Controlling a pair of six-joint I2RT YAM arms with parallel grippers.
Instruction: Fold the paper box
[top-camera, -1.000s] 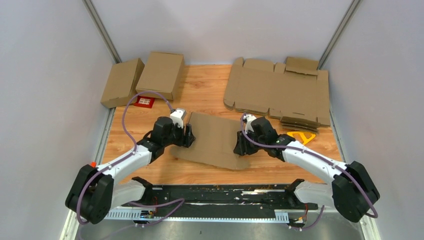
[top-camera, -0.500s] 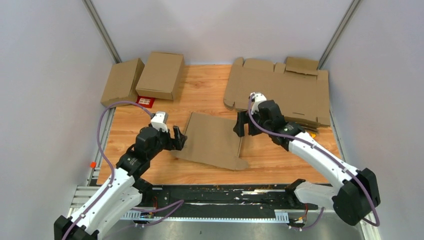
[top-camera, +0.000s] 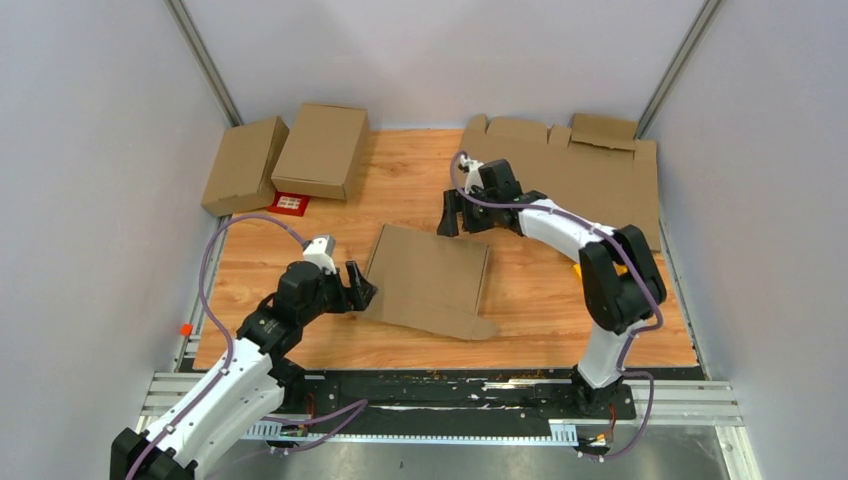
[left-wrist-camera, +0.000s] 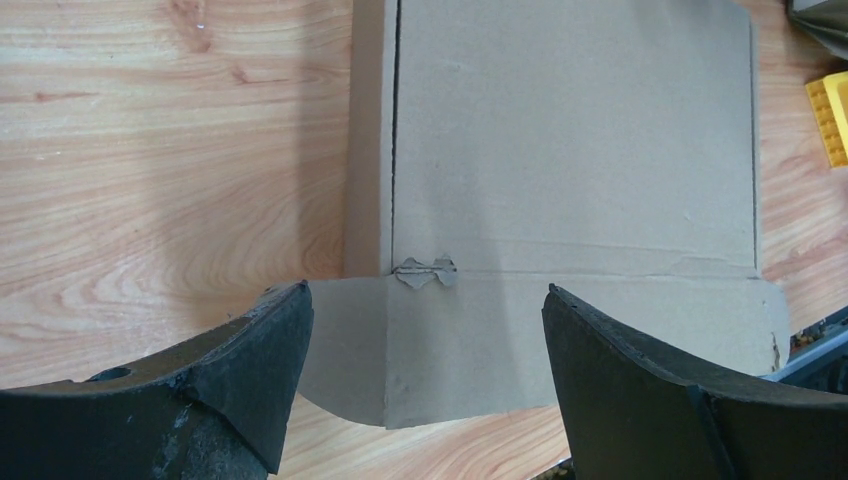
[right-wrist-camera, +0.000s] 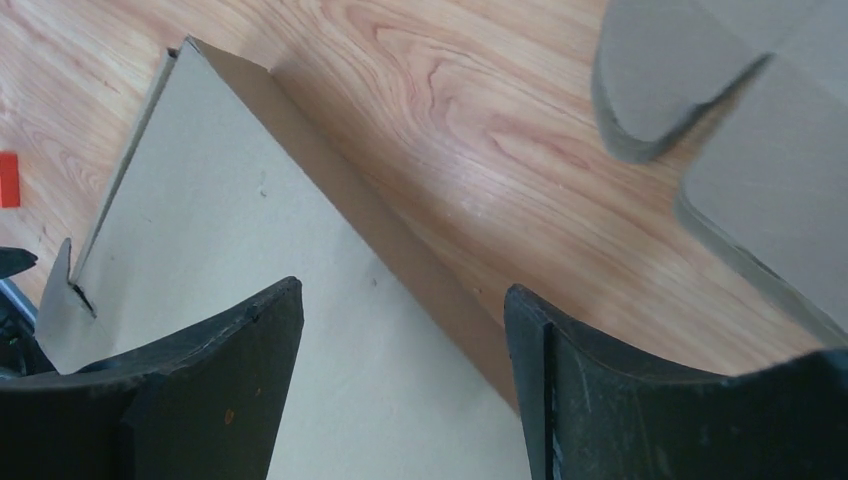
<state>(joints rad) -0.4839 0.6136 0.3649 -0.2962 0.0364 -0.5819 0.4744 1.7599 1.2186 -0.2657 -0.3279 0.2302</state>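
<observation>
The paper box (top-camera: 430, 280) lies flat in the middle of the wooden table, a plain brown folded piece with a flap (left-wrist-camera: 480, 340) sticking out along its near edge. My left gripper (top-camera: 356, 288) is at the box's left edge, open, with nothing between its fingers; the left wrist view looks across the box (left-wrist-camera: 570, 150) between them. My right gripper (top-camera: 455, 212) hangs open just beyond the box's far right corner. The right wrist view shows the box (right-wrist-camera: 230, 230) below its fingers and my right gripper (right-wrist-camera: 402, 290) empty.
Two closed cardboard boxes (top-camera: 245, 165) (top-camera: 322, 150) stand at the back left, with a small red card (top-camera: 290, 203) in front of them. A wide stack of flat cardboard sheets (top-camera: 590, 185) covers the back right. A yellow piece (top-camera: 578, 268) lies beside the right arm.
Both grippers have opened and left the box's sides. The left one drew back toward the near left; the right one swung to the far side. The box stays flat.
</observation>
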